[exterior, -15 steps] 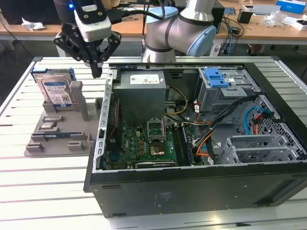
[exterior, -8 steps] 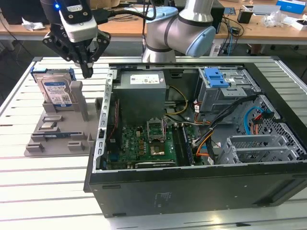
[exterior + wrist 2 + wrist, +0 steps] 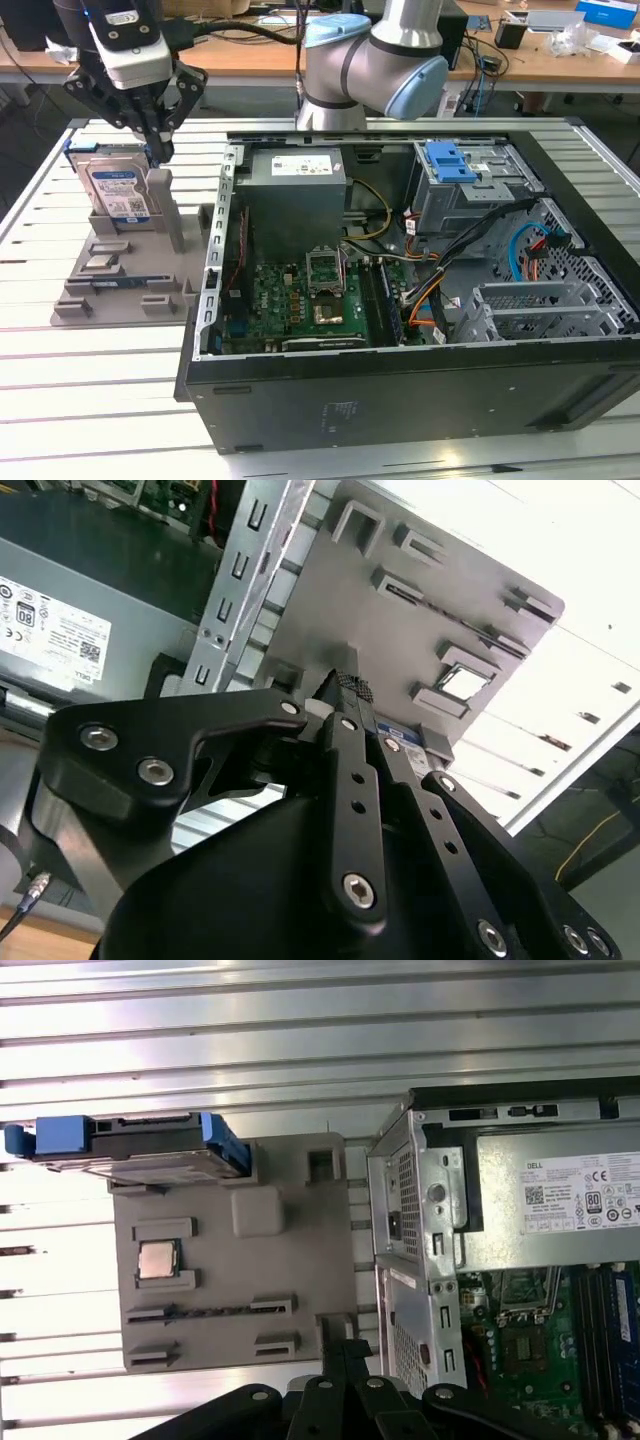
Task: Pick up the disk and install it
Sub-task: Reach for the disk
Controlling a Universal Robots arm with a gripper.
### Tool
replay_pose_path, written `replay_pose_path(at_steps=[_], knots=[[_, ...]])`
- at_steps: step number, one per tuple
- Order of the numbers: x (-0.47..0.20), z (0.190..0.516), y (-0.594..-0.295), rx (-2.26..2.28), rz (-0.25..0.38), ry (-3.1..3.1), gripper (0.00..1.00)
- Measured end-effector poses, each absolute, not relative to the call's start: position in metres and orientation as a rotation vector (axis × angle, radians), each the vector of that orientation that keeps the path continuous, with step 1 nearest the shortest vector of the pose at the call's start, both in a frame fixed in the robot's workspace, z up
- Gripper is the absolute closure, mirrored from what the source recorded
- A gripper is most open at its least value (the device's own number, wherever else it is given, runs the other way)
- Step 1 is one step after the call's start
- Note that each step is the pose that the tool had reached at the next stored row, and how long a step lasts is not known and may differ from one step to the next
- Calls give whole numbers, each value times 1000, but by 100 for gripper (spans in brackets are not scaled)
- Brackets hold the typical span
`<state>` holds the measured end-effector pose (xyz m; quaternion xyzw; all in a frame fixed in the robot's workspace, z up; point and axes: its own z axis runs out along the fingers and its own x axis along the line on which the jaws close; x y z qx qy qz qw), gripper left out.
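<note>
The disk (image 3: pixel 115 190), a silver drive with a white-and-blue label in a blue bracket, stands on edge in a slot of the grey holder plate (image 3: pixel 120 275) at the exterior view's left. The first wrist view shows the disk (image 3: pixel 130 1148) edge-on at one end of the plate (image 3: pixel 290 1250). My gripper (image 3: pixel 158 150) hangs over the plate, just beside the disk's upper corner and apart from it. In both wrist views its black fingers meet at the tips (image 3: pixel 348 687) (image 3: pixel 343 1348), shut with nothing between them.
An open computer case (image 3: pixel 400 385) lies beside the plate, with a grey power supply (image 3: pixel 295 190), a motherboard (image 3: pixel 310 300) and a drive cage under a blue latch (image 3: pixel 450 160). A small processor chip (image 3: pixel 157 1259) sits on the plate. The table is slatted aluminium (image 3: pixel 90 400).
</note>
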<state>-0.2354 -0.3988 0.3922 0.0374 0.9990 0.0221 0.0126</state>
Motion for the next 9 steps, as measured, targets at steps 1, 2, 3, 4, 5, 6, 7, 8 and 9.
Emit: replay_pose_path(at_steps=[1,2,3,4,5,6,7,8,9], knots=[[-239,392,-399,117,69,3113,89],[-243,392,-399,117,69,3113,89],[-245,392,-399,117,69,3113,89],[-248,392,-399,116,69,3113,89],[-251,392,-399,116,69,3114,89],[-256,392,-399,117,69,3113,89],[-258,392,-399,117,69,3113,89],[-261,392,-399,117,69,3113,89],[-266,392,-399,116,69,3113,89]])
